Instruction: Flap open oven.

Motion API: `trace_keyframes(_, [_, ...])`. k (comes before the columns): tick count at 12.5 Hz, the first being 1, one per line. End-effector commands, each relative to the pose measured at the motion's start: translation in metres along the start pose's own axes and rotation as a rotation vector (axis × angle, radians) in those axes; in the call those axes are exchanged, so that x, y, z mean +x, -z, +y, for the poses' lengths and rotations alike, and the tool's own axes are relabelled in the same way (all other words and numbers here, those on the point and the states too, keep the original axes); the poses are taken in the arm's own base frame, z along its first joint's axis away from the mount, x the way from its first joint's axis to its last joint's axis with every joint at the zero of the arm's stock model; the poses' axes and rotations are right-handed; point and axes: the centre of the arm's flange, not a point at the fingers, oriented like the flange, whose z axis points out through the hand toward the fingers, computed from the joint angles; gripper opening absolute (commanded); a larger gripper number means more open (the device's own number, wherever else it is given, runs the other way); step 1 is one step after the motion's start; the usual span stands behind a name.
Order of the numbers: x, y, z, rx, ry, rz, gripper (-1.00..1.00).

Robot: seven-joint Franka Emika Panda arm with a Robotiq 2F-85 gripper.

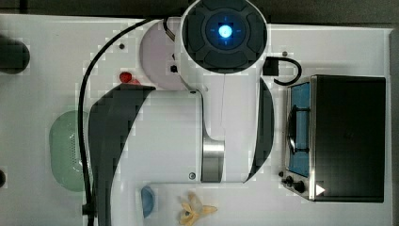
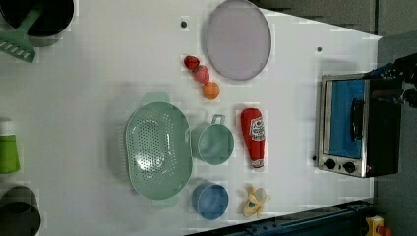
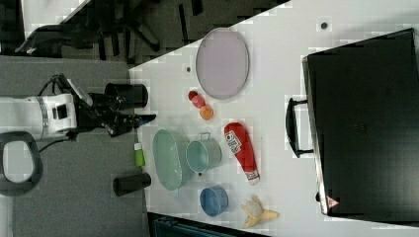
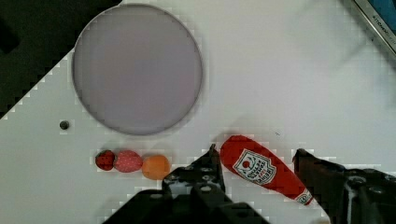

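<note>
The oven (image 1: 348, 136) stands at the top view's right, a black box with a silver front frame. Its blue-tinted glass door (image 2: 344, 118) is upright against the frame, with the dark bar handle (image 3: 293, 128) across it. Small black knobs (image 2: 339, 164) sit beside the door. One corner of the oven (image 4: 378, 18) shows in the wrist view. My gripper (image 4: 257, 158) hangs open high above the table with nothing between its fingers (image 4: 212, 161). It is well clear of the oven, with the ketchup bottle far beneath it. In the right view the gripper (image 3: 146, 118) shows at the arm's tip.
A lilac plate (image 2: 237, 39), two strawberries (image 2: 196, 69) and an orange (image 2: 210, 90) lie on the white table. A ketchup bottle (image 2: 253, 137), teal cup (image 2: 212, 142), green colander (image 2: 157, 147), blue bowl (image 2: 210, 200) and banana (image 2: 254, 200) are there too. Bare table lies before the oven door.
</note>
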Motion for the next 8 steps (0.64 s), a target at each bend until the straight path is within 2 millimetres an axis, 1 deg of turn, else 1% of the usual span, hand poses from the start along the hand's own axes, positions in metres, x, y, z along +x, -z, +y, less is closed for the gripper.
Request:
trace_keyframes(1, [-0.0600,0.0562,0.1037,-0.008,-0.179,0.011,0.59])
trace_keyframes(3, [-0.0601,0.0563,0.1037,-0.008,-0.179,0.011,1.00])
trace_keyframes(6, [-0.0600,0.0561,0.1038,-0.009,-0.179,0.011,1.00])
trace_keyframes(7, [-0.0600,0.0562,0.1038,-0.009,-0.179,0.011,0.90])
trace_keyframes(8, [-0.0601,0.0562,0.1037,-0.009,-0.178,0.011,0.65])
